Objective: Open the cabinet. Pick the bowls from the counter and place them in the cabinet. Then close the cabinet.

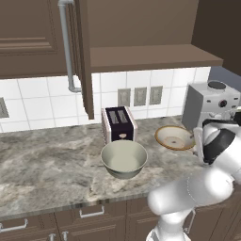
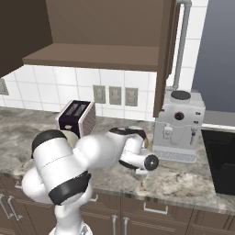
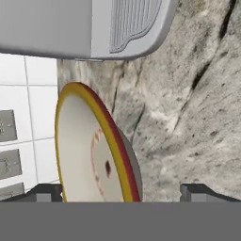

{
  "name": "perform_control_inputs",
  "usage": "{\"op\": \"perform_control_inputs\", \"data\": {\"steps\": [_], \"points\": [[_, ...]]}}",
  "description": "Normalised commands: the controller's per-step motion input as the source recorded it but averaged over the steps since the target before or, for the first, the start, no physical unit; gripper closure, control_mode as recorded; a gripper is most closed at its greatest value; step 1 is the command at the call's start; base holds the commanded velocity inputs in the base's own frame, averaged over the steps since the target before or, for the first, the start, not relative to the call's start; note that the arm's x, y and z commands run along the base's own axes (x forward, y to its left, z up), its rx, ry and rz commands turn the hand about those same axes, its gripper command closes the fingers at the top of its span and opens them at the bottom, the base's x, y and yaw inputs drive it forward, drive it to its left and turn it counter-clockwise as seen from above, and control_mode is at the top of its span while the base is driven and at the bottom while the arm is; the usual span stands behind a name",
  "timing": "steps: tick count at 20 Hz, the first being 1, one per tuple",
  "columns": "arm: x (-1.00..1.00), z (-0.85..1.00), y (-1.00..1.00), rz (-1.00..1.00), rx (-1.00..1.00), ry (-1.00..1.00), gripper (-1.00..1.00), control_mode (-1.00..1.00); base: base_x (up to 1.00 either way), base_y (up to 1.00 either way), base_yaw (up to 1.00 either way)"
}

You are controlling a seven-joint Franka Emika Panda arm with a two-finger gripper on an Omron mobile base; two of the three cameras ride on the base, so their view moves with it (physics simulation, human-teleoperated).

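Note:
The dark brown cabinet (image 1: 155, 56) stands open, its left door (image 1: 84, 56) edge-on with a silver bar handle (image 1: 66, 47). On the marbled counter (image 1: 47, 164) a deep greyish-cream bowl (image 1: 124, 158) sits in front of the toaster. To its right, by the coffee machine, lies the shallower bowl with the orange-yellow rim (image 1: 174, 137). In the hand view that patterned bowl (image 3: 89, 146) is close up, and its rim lies between the two wide-apart fingertips of my gripper (image 3: 122, 193), which is open. My arm's wrist (image 1: 219, 141) hides part of the gripper in the left base view.
A dark toaster (image 1: 118, 123) stands against the tiled wall with outlets (image 1: 140, 96). A silver coffee machine (image 2: 179, 126) sits right of the patterned bowl, its base (image 3: 94, 28) near my hand. Low drawers (image 1: 89, 214) run under the counter. The right cabinet door (image 2: 165, 55) hangs open above the machine.

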Motion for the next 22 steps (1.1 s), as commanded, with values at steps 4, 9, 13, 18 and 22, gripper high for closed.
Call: {"op": "perform_control_inputs", "data": {"steps": [4, 9, 13, 18, 22], "points": [[0.20, -0.29, -0.01, 0.00, 0.00, 0.00, -1.00, -1.00, 0.00, 0.00, 0.00], [0.19, -0.43, 0.00, 0.00, 0.00, 0.00, -1.00, -1.00, 0.00, 0.00, 0.00], [0.11, -0.64, 0.00, 0.00, 0.00, 0.00, -1.00, -1.00, 0.00, 0.00, 0.00], [0.00, -0.71, 0.00, 0.02, 0.00, 0.00, -1.00, -1.00, 0.00, 0.00, 0.00], [0.00, -0.60, 0.02, 0.06, 0.00, 0.00, -1.00, -1.00, 0.00, 0.00, 0.00]]}}
